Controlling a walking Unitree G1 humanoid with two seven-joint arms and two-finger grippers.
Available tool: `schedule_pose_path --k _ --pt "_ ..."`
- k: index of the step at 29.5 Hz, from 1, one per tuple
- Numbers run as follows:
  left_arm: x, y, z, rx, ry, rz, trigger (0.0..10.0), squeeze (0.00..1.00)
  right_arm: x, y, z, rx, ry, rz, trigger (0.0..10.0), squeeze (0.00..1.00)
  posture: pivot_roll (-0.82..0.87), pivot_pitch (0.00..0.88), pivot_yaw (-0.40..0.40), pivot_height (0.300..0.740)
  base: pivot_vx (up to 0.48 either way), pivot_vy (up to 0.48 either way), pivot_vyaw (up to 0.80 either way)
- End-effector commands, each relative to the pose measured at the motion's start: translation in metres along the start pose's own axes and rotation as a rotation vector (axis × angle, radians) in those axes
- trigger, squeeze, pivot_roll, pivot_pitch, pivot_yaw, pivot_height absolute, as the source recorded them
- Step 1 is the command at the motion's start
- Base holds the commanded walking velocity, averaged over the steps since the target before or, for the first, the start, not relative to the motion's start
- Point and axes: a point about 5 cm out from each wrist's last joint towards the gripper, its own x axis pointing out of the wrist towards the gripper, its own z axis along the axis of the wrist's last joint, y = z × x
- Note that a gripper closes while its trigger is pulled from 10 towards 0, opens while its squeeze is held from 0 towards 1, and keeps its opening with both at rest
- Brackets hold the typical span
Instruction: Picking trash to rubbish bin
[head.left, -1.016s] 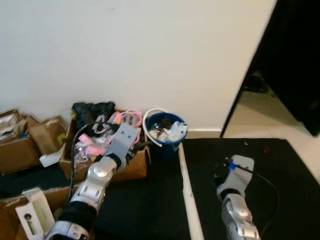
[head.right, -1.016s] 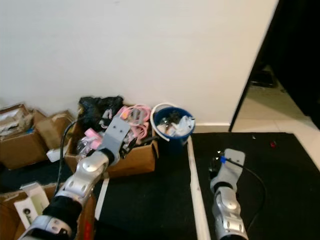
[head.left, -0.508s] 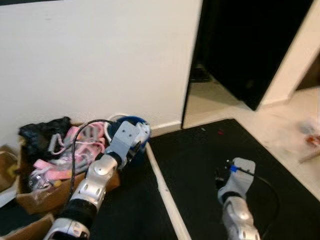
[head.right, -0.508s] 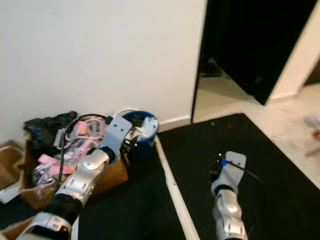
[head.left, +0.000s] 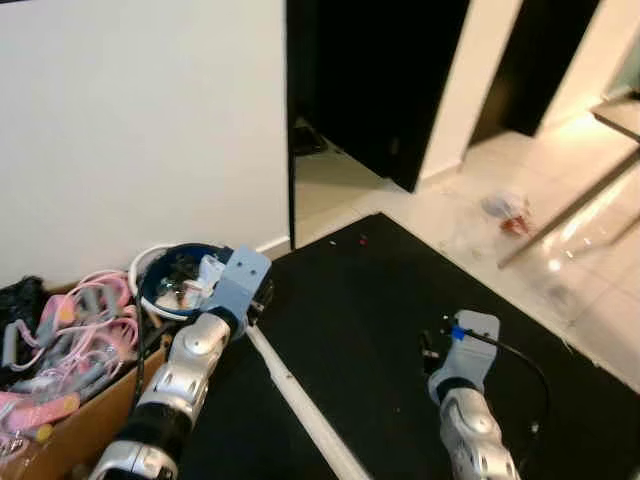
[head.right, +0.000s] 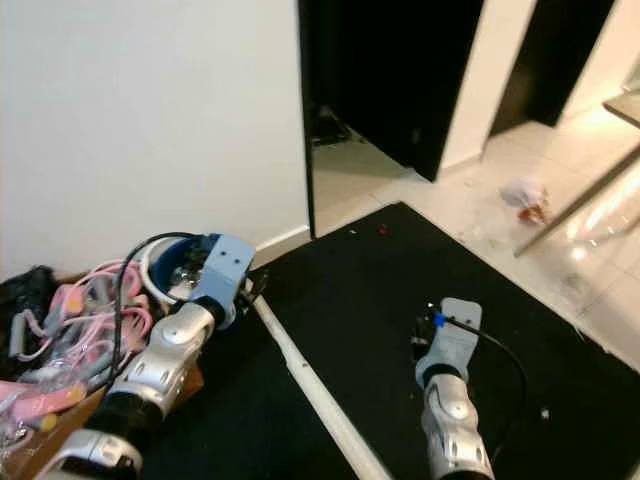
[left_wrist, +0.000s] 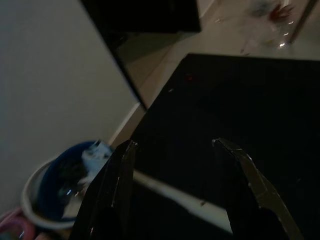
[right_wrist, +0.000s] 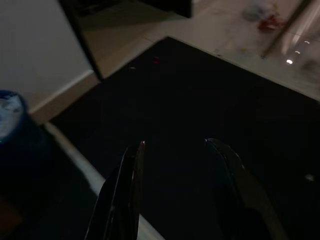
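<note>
1. White wall (head.left: 130, 130) fills the far left; a dark doorway (head.left: 370, 80) opens to its right, with pale glossy floor tiles (head.left: 560, 200) beyond on the far right.
2. Black floor mat (head.left: 380, 320) covers the near and middle ground. A white strip (head.left: 295, 395) runs across it from the bin toward the near edge.
3. Cardboard box (head.left: 70, 430) sits at near left, holding a tangle of pink items (head.left: 70, 330).
4. Left arm (head.left: 185, 370) reaches forward on the left. Left gripper (left_wrist: 175, 150) hangs over the mat just right of the bin; its two black fingers (left_wrist: 120, 185) stand apart with nothing between them.
5. Right arm (head.left: 465, 410) is at near right. Right gripper (right_wrist: 172, 150) hangs over bare mat, fingers spread, holding nothing.
6. Blue rubbish bin (head.left: 175, 290) with a white rim stands against the wall, between the box and the white strip, just beside the left wrist. It already holds crumpled white and mixed scraps.
7. Trash (head.left: 508, 210), a crumpled pale piece with red bits, lies on the tiles at far right, well apart from both grippers and the bin.
8. A small red speck (head.left: 362, 240) lies on the mat's far edge near the doorway; kind cannot be told.
</note>
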Motion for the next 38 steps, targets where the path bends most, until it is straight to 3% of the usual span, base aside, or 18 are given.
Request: schedule_pose_path --k 1,14,38 --pt "-0.004 0.002 -0.007 -0.011 0.022 0.023 10.0 0.00 0.004 -0.001 0.003 -0.027 0.007 0.014 10.0 0.00 -0.07 0.057 -0.007 0.740 0.000 0.000 -0.80" --pt "-0.010 0.001 -0.012 -0.036 0.024 0.074 10.0 0.00 0.010 0.000 0.010 -0.074 0.010 0.068 10.0 0.00 -0.07 0.071 -0.042 0.740 0.000 0.000 -0.80" --pt "-0.014 -0.004 -0.013 -0.085 0.026 0.071 10.0 0.00 0.002 0.002 0.002 -0.063 0.021 0.063 10.0 0.00 -0.08 0.084 -0.021 0.740 0.000 0.000 -0.80"
